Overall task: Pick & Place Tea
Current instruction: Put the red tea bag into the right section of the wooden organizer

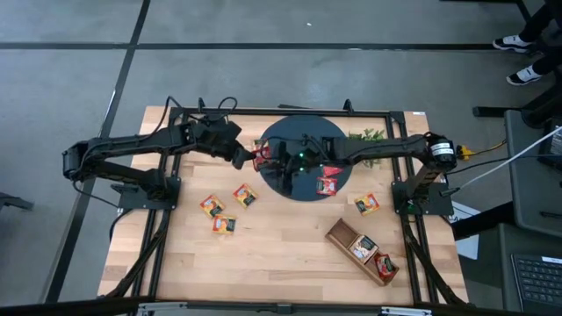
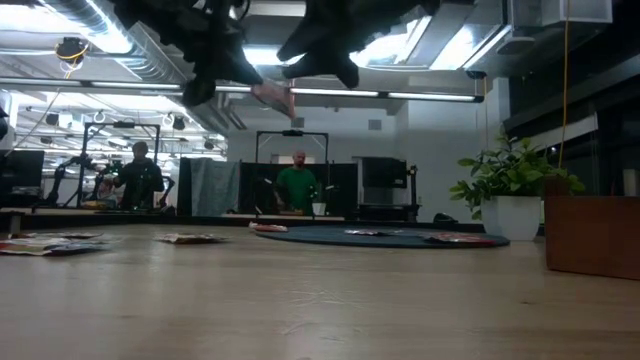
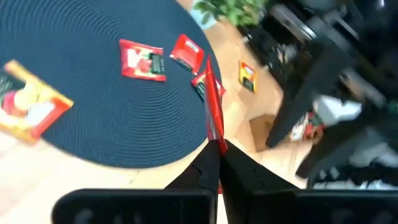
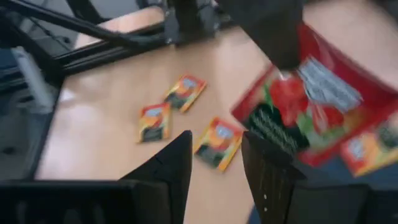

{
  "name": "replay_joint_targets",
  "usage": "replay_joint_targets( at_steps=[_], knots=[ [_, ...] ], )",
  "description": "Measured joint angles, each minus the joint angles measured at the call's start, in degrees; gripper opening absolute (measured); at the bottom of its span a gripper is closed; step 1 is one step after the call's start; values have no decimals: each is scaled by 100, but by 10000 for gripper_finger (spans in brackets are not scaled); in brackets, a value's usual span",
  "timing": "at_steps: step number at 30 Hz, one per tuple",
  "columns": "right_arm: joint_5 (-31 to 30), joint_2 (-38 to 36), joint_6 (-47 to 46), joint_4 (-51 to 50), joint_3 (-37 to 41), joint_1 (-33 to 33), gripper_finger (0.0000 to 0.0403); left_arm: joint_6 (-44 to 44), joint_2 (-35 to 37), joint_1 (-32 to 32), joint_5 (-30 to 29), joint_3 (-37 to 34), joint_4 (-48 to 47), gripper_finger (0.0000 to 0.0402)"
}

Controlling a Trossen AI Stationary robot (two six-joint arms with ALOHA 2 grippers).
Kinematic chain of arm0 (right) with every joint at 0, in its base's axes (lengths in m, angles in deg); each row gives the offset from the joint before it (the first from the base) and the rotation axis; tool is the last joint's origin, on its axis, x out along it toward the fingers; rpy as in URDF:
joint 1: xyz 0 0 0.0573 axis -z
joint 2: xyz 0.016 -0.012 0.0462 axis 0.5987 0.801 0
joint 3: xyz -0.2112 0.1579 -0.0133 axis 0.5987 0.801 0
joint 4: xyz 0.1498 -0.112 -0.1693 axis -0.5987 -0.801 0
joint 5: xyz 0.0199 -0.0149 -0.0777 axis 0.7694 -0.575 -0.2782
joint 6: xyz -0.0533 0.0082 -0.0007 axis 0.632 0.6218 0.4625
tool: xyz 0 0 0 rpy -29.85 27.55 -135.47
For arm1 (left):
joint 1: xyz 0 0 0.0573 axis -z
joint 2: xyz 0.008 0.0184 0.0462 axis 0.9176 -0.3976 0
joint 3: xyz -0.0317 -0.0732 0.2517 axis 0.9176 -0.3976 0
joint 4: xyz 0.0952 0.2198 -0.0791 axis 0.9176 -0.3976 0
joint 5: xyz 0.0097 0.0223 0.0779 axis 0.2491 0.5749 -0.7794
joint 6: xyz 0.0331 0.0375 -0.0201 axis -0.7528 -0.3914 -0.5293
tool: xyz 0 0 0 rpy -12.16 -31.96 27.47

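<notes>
We see the left gripper [image 3: 217,146] raised above the near edge of the round dark mat [image 1: 303,158], its fingers pinching a red tea packet [image 3: 212,102] by one edge, so that in the left wrist view the packet shows almost edge-on and its print cannot be read. The right gripper [image 4: 214,165] hangs just beside it with its fingers spread, apart from the packet. In the low view both grippers are dark shapes cut off at the top. More tea packets lie on the mat, four orange ones [image 1: 224,211] lie on the bare desk [image 1: 281,254], and others sit in the wooden tray [image 1: 360,250]; which of its compartments they fill is hard to make out.
</notes>
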Motion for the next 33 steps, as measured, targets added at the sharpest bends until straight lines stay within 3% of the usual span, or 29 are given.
replay_joint_targets(
  at_steps=[8,14,21,33],
  knots=[
    [282,-156,-937,-299,7,35,142,-1097,304,79,-77,0,387,2],
    [-17,-452,-1548,-480,7,-21,142,-1257,1064,-84,-77,-135,660,2],
    [-920,-554,-2233,574,7,-210,142,-905,1576,47,-156,-600,1959,2],
    [-1416,-509,-2569,2001,4,-209,142,-1154,1637,354,-797,-682,3398,2]
  ],
)
